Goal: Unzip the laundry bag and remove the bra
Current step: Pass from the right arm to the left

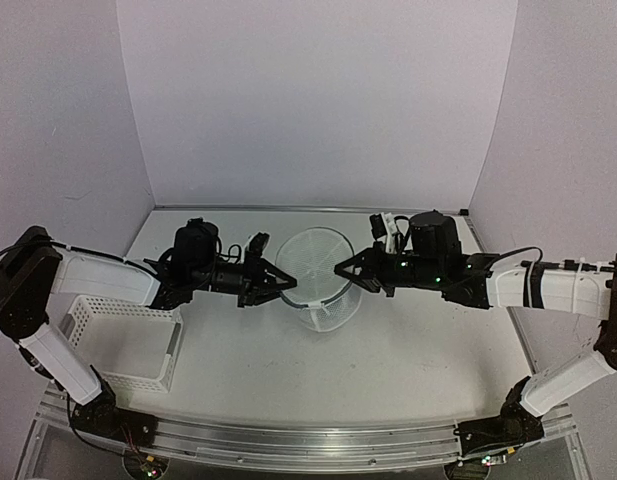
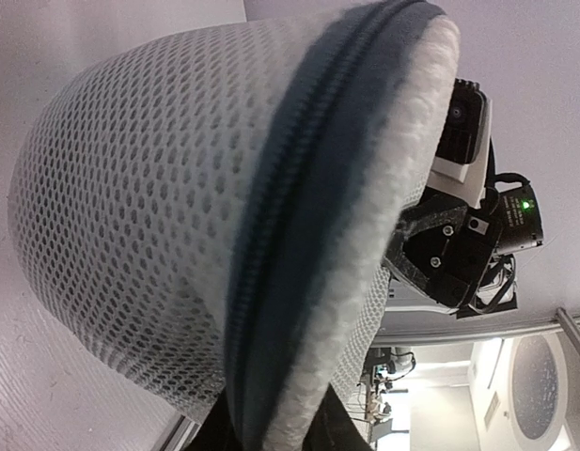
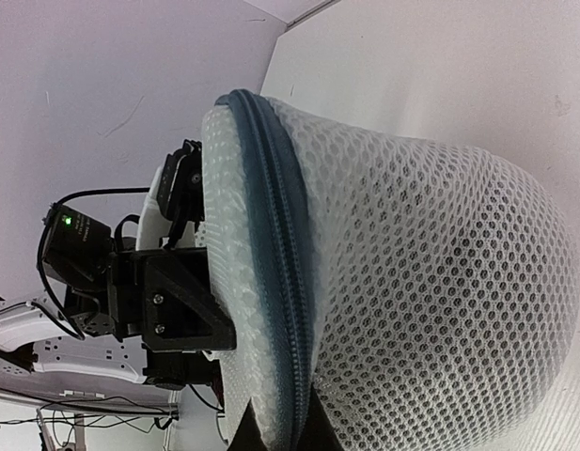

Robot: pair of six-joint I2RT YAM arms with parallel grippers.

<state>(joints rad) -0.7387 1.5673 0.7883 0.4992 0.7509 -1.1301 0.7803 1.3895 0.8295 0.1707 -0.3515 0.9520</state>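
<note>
Fingers of the left gripper [image 1: 282, 285] and right gripper [image 1: 340, 270] clamp opposite rim sides of the laundry bag [image 1: 318, 255]. Its zipper band [image 2: 280, 235] appears closed. White basket [image 1: 128, 312] lies on the desk [image 1: 408, 350].

A robotics lab test cell is indicated. A white table [image 1: 408, 370] is enclosed by plain white panels [image 1: 318, 100] along its far edge and both sides. An aluminium rail [image 1: 308, 442] is fixed along its near edge, where the left arm base [image 1: 93, 410] and right arm base [image 1: 498, 432] are bolted near the corners. A power strip [image 3: 73, 362] and loose cables [image 3: 92, 413] are seen beyond the enclosure
</note>
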